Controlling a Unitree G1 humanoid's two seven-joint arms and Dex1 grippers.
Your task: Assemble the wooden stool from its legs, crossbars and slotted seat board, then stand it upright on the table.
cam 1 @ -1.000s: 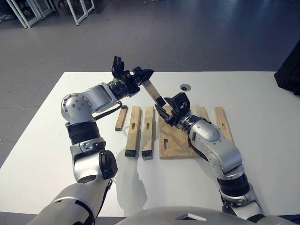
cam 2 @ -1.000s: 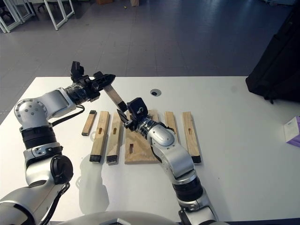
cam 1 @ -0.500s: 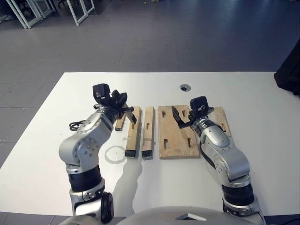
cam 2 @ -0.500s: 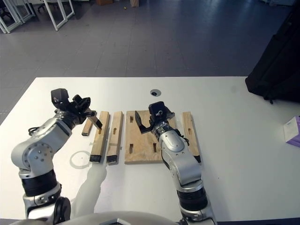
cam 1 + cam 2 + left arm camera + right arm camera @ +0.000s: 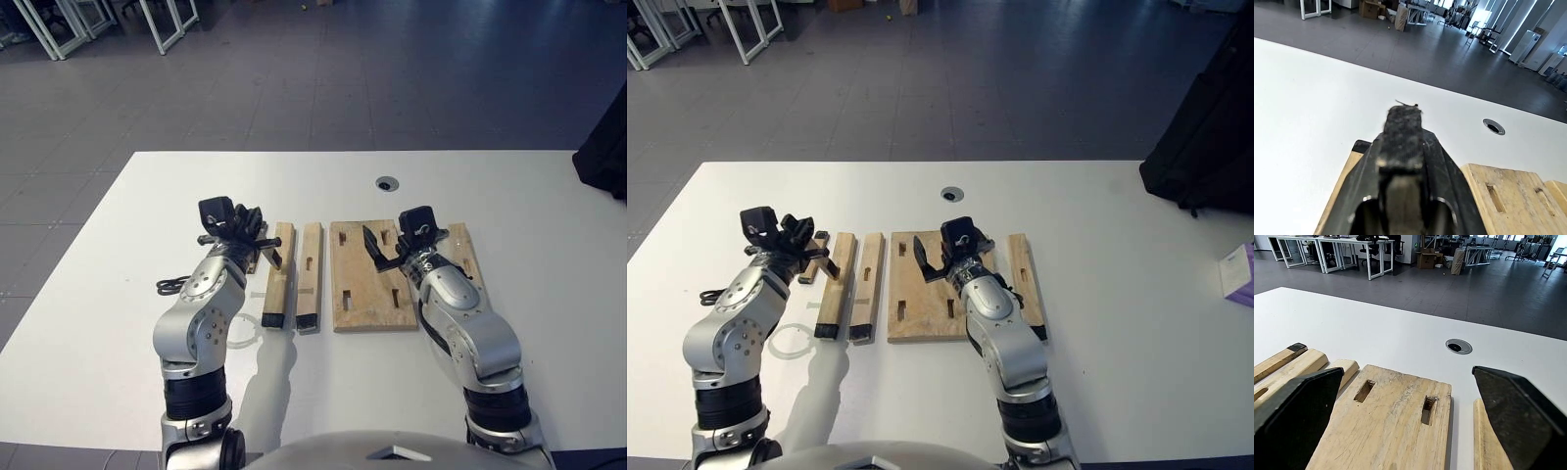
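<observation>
The slotted seat board [image 5: 355, 294] lies flat on the white table. Left of it lie two legs [image 5: 281, 272] [image 5: 310, 276], and beyond them a short crossbar [image 5: 252, 260]. A further leg [image 5: 468, 251] lies right of the board. My left gripper [image 5: 266, 245] sits low over the crossbar and the nearest leg. Its fingers [image 5: 1403, 127] are closed on another short crossbar. My right gripper [image 5: 380, 250] hovers over the far part of the board, with its fingers [image 5: 1300, 406] spread wide apart and nothing in them.
A round cable hole [image 5: 388, 182] sits in the table behind the board. A thin black cable [image 5: 170, 286] lies left of my left arm. A black bag [image 5: 603, 147] stands at the table's far right. Bare table [image 5: 549, 294] stretches to the right.
A second ago my left gripper held a crossbar up over the board's back corner. Now it is down by the left legs still holding it. My right gripper has shifted slightly right over the board.
</observation>
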